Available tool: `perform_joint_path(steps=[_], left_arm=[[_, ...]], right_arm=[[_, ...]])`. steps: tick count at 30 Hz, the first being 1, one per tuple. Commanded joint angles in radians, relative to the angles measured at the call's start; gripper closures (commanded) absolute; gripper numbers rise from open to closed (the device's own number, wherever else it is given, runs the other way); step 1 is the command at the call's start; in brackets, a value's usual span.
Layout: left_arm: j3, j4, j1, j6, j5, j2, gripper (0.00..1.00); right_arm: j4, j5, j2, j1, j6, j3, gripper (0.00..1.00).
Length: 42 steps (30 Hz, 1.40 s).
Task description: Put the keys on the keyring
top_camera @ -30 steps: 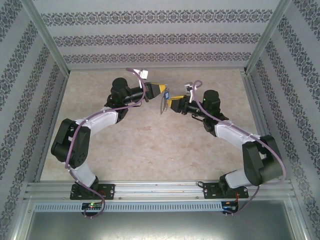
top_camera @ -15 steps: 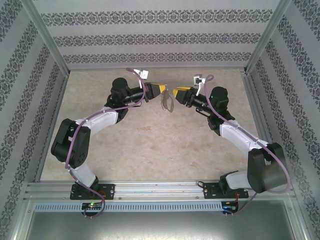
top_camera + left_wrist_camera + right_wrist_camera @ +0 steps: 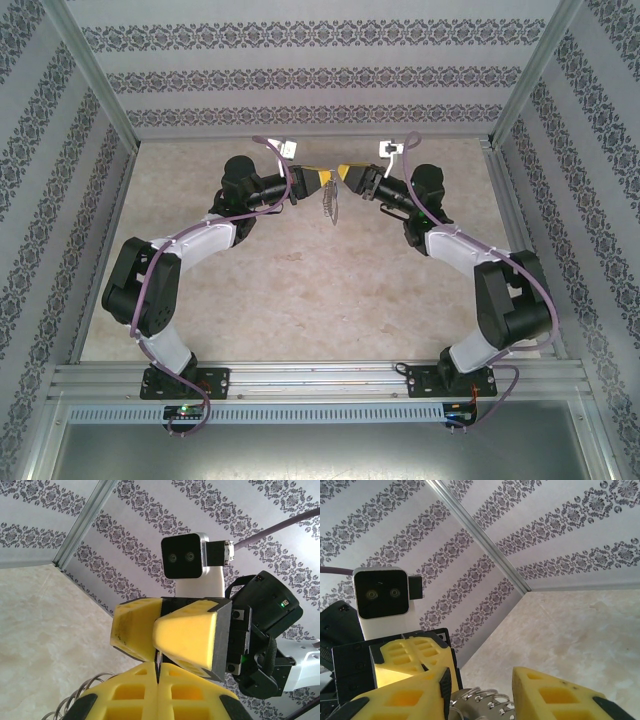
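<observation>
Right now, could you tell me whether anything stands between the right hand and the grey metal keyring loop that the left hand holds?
Nothing visible does. The left hand is shut on the grey metal keyring loop, which hangs below its tip. The right hand faces that hand tip to tip, its fingers apart with nothing between them.

walls (image 3: 320, 75): striped damask wallpaper | tabletop (image 3: 300, 290): beige, marble-like, perhaps stone | frame (image 3: 91, 75): aluminium posts | light: even
</observation>
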<state>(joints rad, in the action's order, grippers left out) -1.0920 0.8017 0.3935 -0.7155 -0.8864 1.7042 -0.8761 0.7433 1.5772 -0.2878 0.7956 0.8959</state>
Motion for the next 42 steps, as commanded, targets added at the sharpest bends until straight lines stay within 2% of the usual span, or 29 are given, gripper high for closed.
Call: perform_joint_path(steps=[1, 16, 18, 21, 23, 25, 29, 30, 32, 35, 37, 42], left_arm=[[0.004, 0.079, 0.012, 0.005, -0.019, -0.037, 1.00], [-0.004, 0.079, 0.012, 0.000, -0.015, -0.028, 1.00], [-0.004, 0.079, 0.011, 0.000, -0.015, -0.028, 1.00], [-0.006, 0.077, 0.011, 0.000, -0.016, -0.029, 1.00], [-0.003, 0.075, 0.012, 0.002, -0.016, -0.031, 1.00], [-0.005, 0.073, 0.012, 0.003, -0.017, -0.033, 1.00], [-0.009, 0.048, 0.010, 0.014, -0.021, -0.039, 0.97], [-0.010, 0.030, 0.008, 0.027, -0.021, -0.045, 0.89], [-0.009, -0.002, 0.002, 0.048, -0.020, -0.059, 0.82], [-0.015, -0.053, -0.010, 0.083, -0.030, -0.082, 0.71], [-0.026, -0.099, -0.016, 0.109, -0.043, -0.089, 0.67], [-0.057, -0.200, -0.023, 0.167, -0.073, -0.095, 0.60]], right_arm=[[-0.081, 0.035, 0.011, -0.021, 0.025, 0.035, 0.63], [-0.089, 0.057, 0.023, -0.041, 0.025, 0.032, 0.69], [-0.089, 0.060, 0.020, -0.041, 0.024, 0.025, 0.76], [-0.086, 0.055, 0.012, -0.038, 0.020, 0.014, 0.80], [-0.084, 0.054, 0.008, -0.036, 0.019, 0.007, 0.87], [-0.080, 0.056, 0.005, -0.027, 0.016, 0.003, 0.99], [-0.032, 0.075, -0.006, -0.007, -0.015, 0.016, 1.00], [0.005, 0.088, -0.013, 0.000, -0.039, 0.025, 1.00], [0.122, 0.121, -0.032, 0.009, -0.117, 0.066, 1.00], [0.403, 0.165, -0.062, 0.009, -0.307, 0.154, 1.00], [0.595, 0.190, -0.071, 0.011, -0.444, 0.218, 1.00], [0.948, 0.245, -0.054, 0.021, -0.696, 0.367, 1.00]])
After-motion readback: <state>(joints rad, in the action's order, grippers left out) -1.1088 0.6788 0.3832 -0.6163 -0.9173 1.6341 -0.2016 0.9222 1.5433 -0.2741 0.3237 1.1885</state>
